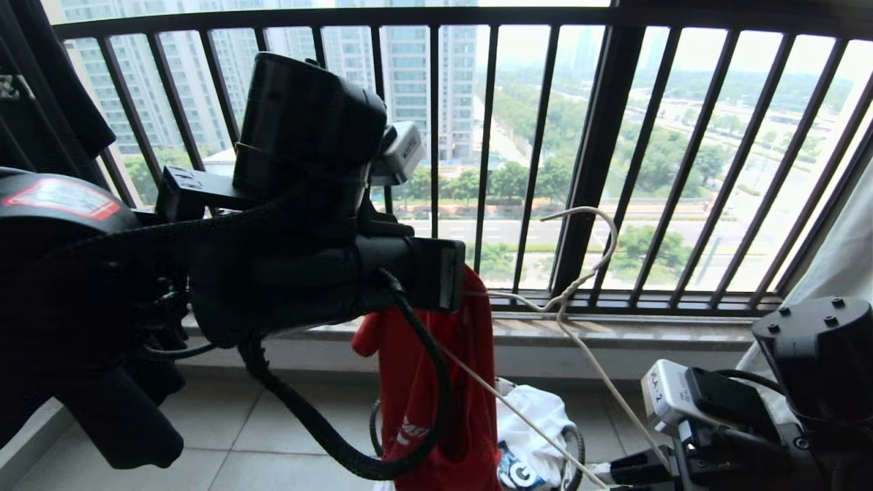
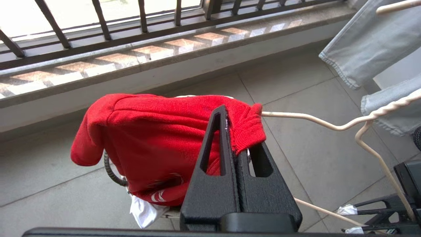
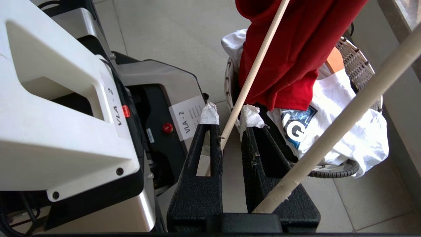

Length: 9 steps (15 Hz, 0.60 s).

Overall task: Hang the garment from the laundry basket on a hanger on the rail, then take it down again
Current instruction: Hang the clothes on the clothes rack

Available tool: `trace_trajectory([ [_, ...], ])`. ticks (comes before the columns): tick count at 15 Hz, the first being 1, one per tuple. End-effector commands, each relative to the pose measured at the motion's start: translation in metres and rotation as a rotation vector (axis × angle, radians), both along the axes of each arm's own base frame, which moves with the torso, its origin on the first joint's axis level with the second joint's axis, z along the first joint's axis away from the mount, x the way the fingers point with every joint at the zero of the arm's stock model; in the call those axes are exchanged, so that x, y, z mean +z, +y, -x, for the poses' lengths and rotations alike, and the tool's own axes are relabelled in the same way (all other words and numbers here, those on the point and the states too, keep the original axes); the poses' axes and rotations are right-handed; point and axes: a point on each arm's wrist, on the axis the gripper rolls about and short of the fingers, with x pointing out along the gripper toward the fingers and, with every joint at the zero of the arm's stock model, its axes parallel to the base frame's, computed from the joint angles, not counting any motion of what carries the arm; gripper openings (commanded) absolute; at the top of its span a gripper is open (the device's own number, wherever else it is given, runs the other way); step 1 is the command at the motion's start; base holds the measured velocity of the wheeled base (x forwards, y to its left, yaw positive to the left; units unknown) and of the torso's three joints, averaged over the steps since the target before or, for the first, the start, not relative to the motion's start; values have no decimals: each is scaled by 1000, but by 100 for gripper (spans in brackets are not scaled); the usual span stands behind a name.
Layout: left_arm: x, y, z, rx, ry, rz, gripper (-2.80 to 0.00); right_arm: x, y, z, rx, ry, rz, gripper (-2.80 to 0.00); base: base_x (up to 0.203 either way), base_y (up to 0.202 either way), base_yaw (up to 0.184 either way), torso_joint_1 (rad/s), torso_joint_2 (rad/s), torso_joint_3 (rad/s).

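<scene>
The garment (image 2: 148, 141), a red T-shirt with white lettering low on its front, hangs in the air above the laundry basket (image 3: 357, 62), pinched by a fold of its knitted edge in the left gripper (image 2: 232, 131), whose jaws are pressed fully together on the cloth. One end of the hanger (image 2: 315, 119) disappears into the red fabric right beside that pinch, so the shirt is draped over that end while the rest of the cloth falls straight down, its lower hem reaching into the basket's mouth.

The hanger is a thin white wire one; in the head view its hook (image 1: 600, 232) curls up in front of the black barred window railing (image 1: 600, 157), and its two long wires run down and to the right to the right gripper (image 3: 230, 128). There the jaws, their tips wrapped in white tape, stand only slightly apart and are closed on one wire, which passes between them; the other wire crosses beside the outer finger.

The basket stands on the tiled floor (image 2: 296, 89) below the stone window sill (image 2: 164, 52) and holds a crumpled white shirt (image 3: 348, 131) with a blue-and-black print. A pale grey-blue garment (image 2: 368, 42) hangs off to one side in the left wrist view. The robot's white and grey base (image 3: 65, 108) shows beside the right gripper.
</scene>
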Motion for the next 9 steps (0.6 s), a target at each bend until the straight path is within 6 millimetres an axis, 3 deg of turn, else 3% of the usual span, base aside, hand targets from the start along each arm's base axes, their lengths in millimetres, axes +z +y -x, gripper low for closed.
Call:
trace_trajectory([
  [1, 0, -1, 5, -15, 1, 2, -280, 2, 1, 2, 25, 3, -19, -280, 0, 0, 0, 0, 0, 0],
  [4, 7, 10, 2, 20, -21, 15, -280, 7, -6, 2, -16, -11, -36, -280, 0, 0, 0, 0, 0, 0],
  [9, 22, 46, -32, 220, -96, -12, -280, 7, -8, 1, -24, -22, -29, -280, 0, 0, 0, 0, 0, 0],
])
